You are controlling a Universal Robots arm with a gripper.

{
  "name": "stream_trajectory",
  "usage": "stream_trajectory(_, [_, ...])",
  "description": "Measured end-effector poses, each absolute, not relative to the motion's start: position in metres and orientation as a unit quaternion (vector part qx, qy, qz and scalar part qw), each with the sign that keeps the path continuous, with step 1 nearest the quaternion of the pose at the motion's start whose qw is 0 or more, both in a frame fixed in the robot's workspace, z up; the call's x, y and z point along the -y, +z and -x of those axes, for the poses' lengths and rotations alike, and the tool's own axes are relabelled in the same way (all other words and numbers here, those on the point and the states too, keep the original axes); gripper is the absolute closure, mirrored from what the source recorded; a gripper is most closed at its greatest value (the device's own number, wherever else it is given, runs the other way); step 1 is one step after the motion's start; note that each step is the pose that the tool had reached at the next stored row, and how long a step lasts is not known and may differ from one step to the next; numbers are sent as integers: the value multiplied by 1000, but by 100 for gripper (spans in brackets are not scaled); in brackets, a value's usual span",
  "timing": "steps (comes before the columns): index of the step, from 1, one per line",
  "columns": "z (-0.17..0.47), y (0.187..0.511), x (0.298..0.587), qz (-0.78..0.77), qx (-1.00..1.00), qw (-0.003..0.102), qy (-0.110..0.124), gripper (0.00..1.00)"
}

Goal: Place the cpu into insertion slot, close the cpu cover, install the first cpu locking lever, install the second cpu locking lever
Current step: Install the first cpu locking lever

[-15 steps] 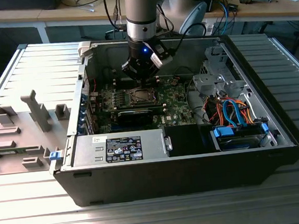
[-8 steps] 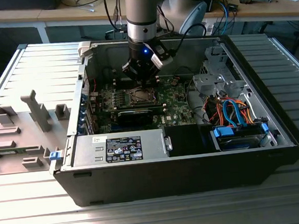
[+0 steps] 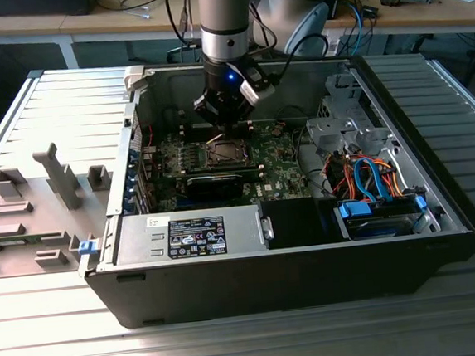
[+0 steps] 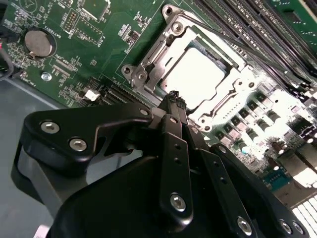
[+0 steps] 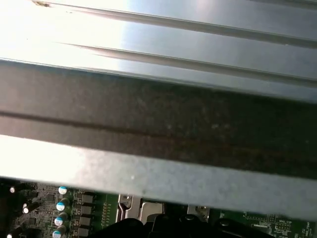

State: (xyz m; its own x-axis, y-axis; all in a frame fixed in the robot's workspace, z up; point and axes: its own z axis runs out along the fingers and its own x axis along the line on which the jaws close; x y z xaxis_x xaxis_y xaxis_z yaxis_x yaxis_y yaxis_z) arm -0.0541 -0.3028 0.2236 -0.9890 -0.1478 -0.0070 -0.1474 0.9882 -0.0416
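Inside the open computer case (image 3: 439,202), the cpu (image 4: 198,74) lies flat in the insertion slot (image 4: 171,22), its silver face up. The cpu cover (image 4: 148,62), a silver frame, lies down around it, and the chip shows through the cut-out. A thin dark lever rod (image 4: 233,47) runs along the socket's side by the memory slots. My gripper (image 4: 173,96) hangs just above one edge of the socket with its black fingers pressed together and nothing between them. In the exterior view the gripper (image 3: 220,121) hovers over the socket (image 3: 223,152) in the middle of the green board.
Long memory slots (image 4: 257,29) border the socket, and a coin battery (image 4: 39,43) sits on the board. A long black card (image 3: 217,182), the power supply (image 3: 188,232) and a drive cage with blue and orange cables (image 3: 370,175) crowd the case. Its metal wall (image 5: 158,124) stands close.
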Motion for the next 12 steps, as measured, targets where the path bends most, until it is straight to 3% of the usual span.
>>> stream_trajectory(12, [54, 246, 303, 74, -997, 6, -21, 89])
